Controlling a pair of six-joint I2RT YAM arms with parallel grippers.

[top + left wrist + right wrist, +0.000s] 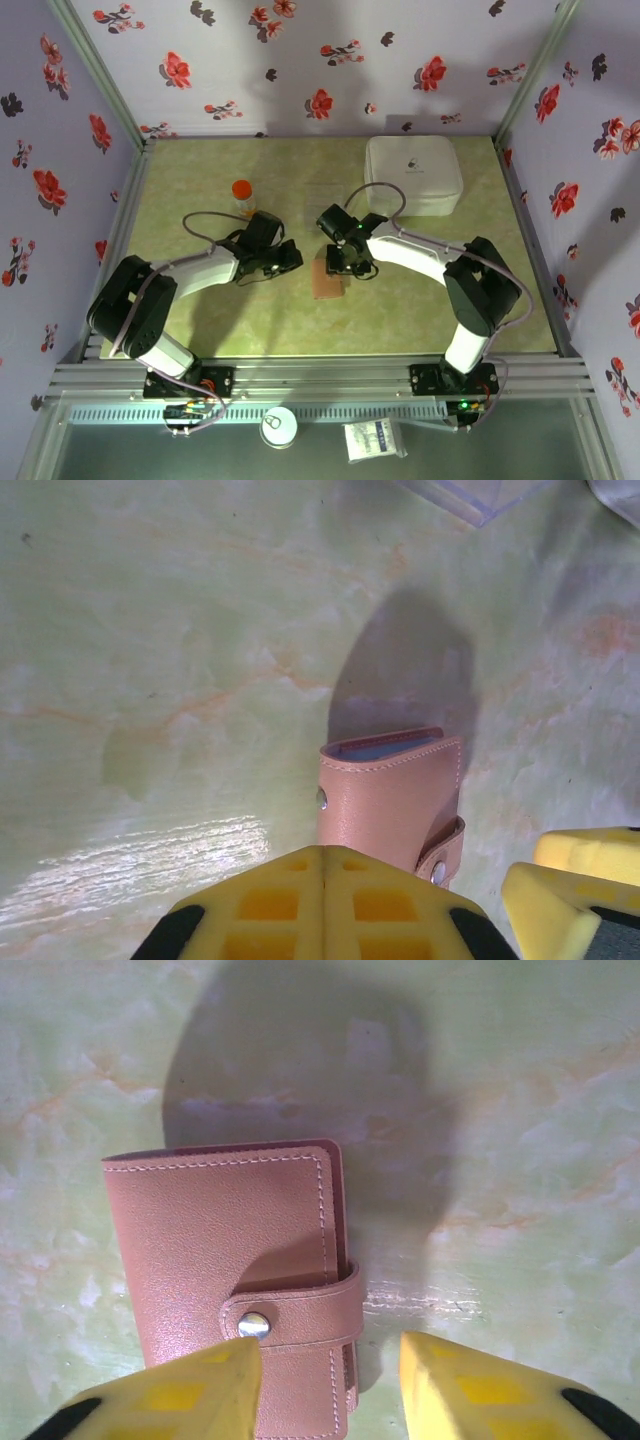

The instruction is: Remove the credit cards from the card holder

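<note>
The card holder lies closed on the green table, a tan-brown wallet with a snap strap fastened over its edge. The credit cards are hidden inside it. My right gripper is open just above it. Its left finger stands over the leather beside the snap and its right finger over bare table past the strap. My left gripper is shut with nothing between its yellow fingers, its tip at the near edge of the card holder. From above, the left gripper sits left of the holder and the right gripper at its upper right.
A big white rounded box stands at the back right. A small bottle with an orange cap is behind the left arm. A clear plastic edge lies beyond the holder. Flowered walls close in the table.
</note>
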